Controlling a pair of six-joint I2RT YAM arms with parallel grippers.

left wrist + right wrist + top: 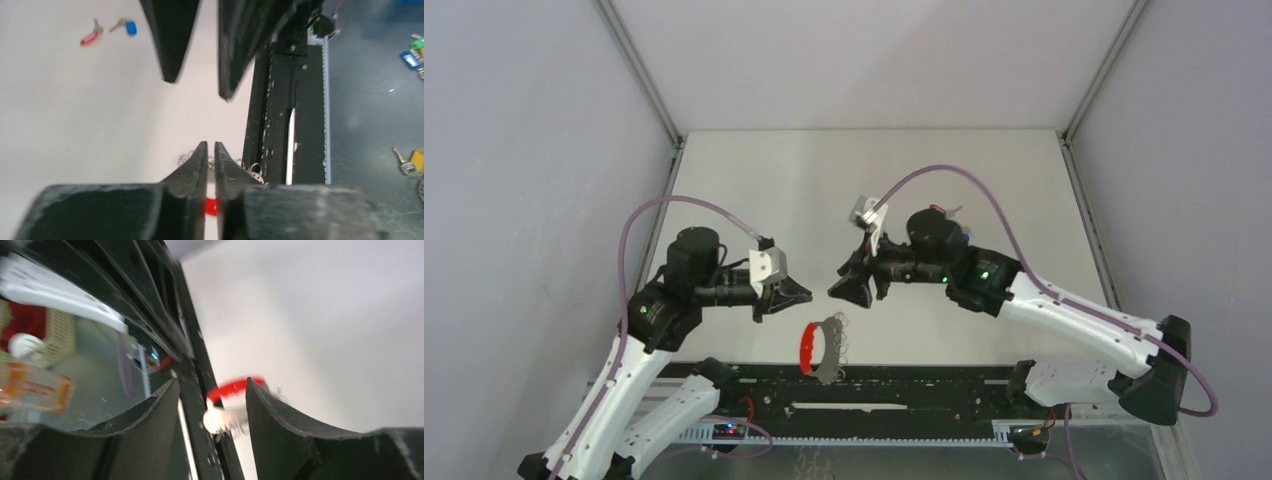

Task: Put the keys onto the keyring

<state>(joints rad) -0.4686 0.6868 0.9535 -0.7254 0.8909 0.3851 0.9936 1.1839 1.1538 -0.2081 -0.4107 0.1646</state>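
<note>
The keyring [822,348], a red curved band with a cluster of silver rings, lies on the white table by the near rail. My left gripper [802,295] hovers just up-left of it, and my right gripper [844,289] faces the left one from the right. In the left wrist view the left gripper [211,145] is shut, with red band [212,206] and rings [255,172] showing beneath it. The right gripper [211,382] stands open and empty, with the blurred keyring [227,405] lying below the gap. The keys, one red-tagged [90,36] and one blue-tagged [127,26], lie together further along the table, partly hidden in the top view.
A black slotted rail [874,385] runs along the table's near edge, right beside the keyring. Below the table edge lie other tagged keys [412,55] and a yellow-tagged one [415,162]. Grey walls enclose the table on three sides.
</note>
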